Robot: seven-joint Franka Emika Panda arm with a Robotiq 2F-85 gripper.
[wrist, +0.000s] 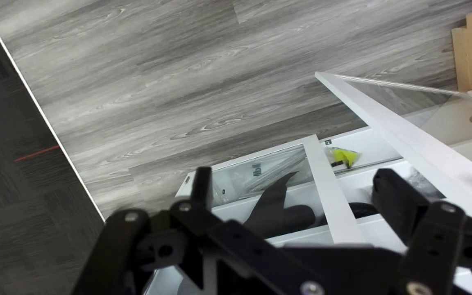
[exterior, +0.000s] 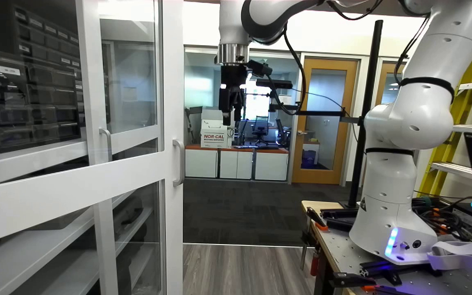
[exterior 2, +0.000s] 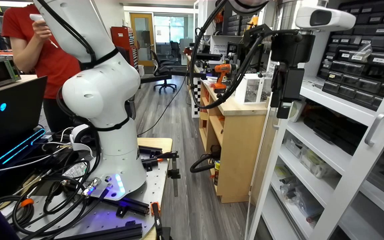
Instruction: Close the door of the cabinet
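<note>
Gripper (wrist: 293, 176) spread wide, holding nothing; cabinet door (exterior: 76, 190) swung open, near left in an exterior view.
Probably rigid, fairly light to swing; glazed, so likely fragile. Push on white frame (exterior: 174, 229) or hook handle (exterior: 182, 163), lower and left of gripper there.

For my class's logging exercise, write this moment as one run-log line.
cabinet door: standing open; jaws: open, empty; contact: none visible; closing: not done
</note>
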